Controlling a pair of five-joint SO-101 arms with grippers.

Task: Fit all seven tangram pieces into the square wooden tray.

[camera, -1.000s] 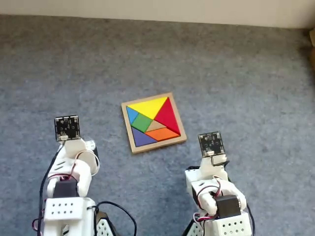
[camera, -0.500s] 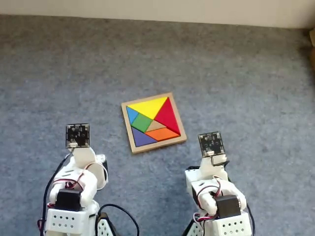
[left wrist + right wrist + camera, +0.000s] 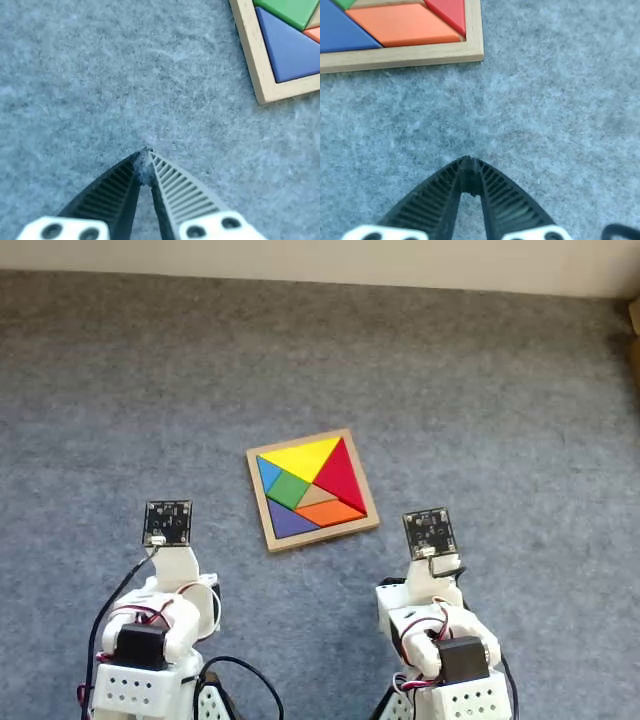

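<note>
The square wooden tray lies mid-carpet holding the yellow, red, green, orange, light blue, dark blue and tan pieces, all flat inside it. My left gripper is shut with nothing in it, over bare carpet short of the tray's corner. The left arm sits near-left of the tray. My right gripper is shut and empty above carpet, just short of the tray's edge. The right arm sits near-right of the tray.
Grey carpet spreads around the tray on all sides. A pale wall strip runs along the far edge. Both arm bases stand at the near edge.
The left arm has swung right and drawn back toward its base, so its wrist camera now sits lower and nearer the tray's near-left corner. The right arm and tray have not moved.
</note>
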